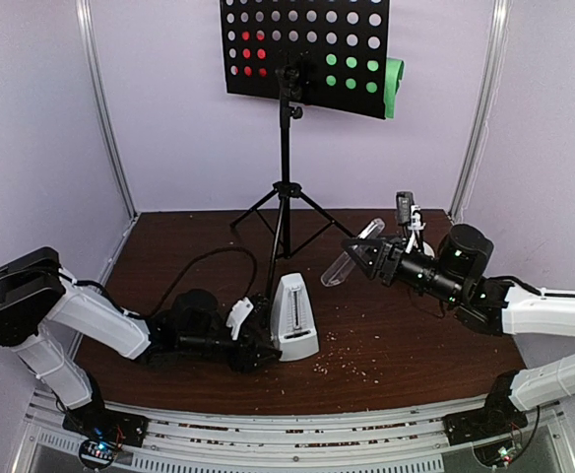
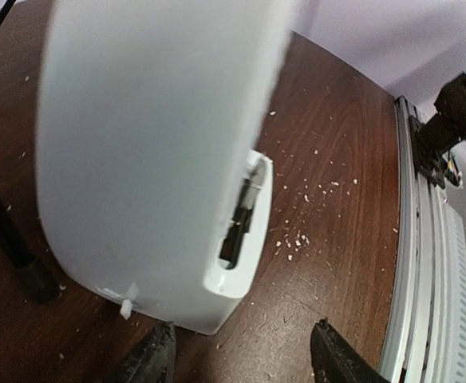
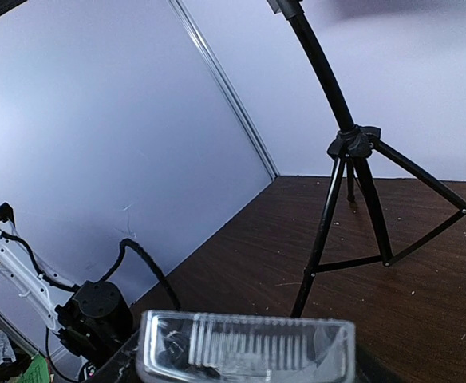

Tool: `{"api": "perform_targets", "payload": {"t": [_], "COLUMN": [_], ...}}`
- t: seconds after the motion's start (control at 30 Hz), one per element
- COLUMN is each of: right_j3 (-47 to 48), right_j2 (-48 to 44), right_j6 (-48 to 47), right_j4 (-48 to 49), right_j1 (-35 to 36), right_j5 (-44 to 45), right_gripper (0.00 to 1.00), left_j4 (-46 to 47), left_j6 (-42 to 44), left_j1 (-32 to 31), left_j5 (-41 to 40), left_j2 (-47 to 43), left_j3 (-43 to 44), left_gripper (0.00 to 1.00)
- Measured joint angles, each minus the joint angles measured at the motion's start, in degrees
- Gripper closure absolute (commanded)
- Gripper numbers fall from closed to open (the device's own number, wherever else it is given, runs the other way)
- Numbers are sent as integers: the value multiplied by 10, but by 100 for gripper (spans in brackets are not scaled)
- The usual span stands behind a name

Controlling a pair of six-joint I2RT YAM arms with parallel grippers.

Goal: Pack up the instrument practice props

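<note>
The black perforated music stand (image 1: 307, 44) rises on its tripod (image 1: 285, 202) at the back, with a red sheet (image 1: 253, 54) and a green sheet (image 1: 394, 87) showing behind its holes. The white pyramid metronome (image 1: 292, 317) stands on the table without its cover. My left gripper (image 1: 258, 347) lies low at its left side. In the left wrist view the metronome (image 2: 153, 159) fills the frame just ahead of my left gripper (image 2: 245, 361), which is open. My right gripper (image 1: 374, 258) hovers right of the stand, shut on the clear plastic cover (image 1: 351, 254), which is seen close up as the cover (image 3: 245, 347).
Pale crumbs (image 1: 351, 357) dot the dark wooden table (image 1: 406, 345). A black cable (image 1: 204, 258) loops left of the tripod. A tripod leg (image 2: 9, 239) stands just beside the metronome. A metal rail (image 1: 297, 434) runs along the near edge.
</note>
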Motion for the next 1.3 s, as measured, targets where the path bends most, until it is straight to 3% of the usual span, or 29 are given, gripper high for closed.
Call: {"api": "perform_targets", "payload": {"t": [0.17,0.53,0.87,1.3], "right_j3": [-10,-11,-32,-45], "right_j2": [-1,-1,-10,-21], "right_j6": [0,0,2,4], "right_j4": [1,13,18,32], "right_j1": [0,0,0,0], "right_j5": [15,28,49,71], "right_gripper": [52,52,52,52], "left_j4": [19,14,-32,-67], "left_j6": [45,70,38,-42], "left_j1": [-20,-66,-112,-118], "left_j5": [-32,-185,-348,-438], "left_j2": [12,58,116,178], "left_j3": [6,47,124,212], "left_gripper": [28,23,38,43]}}
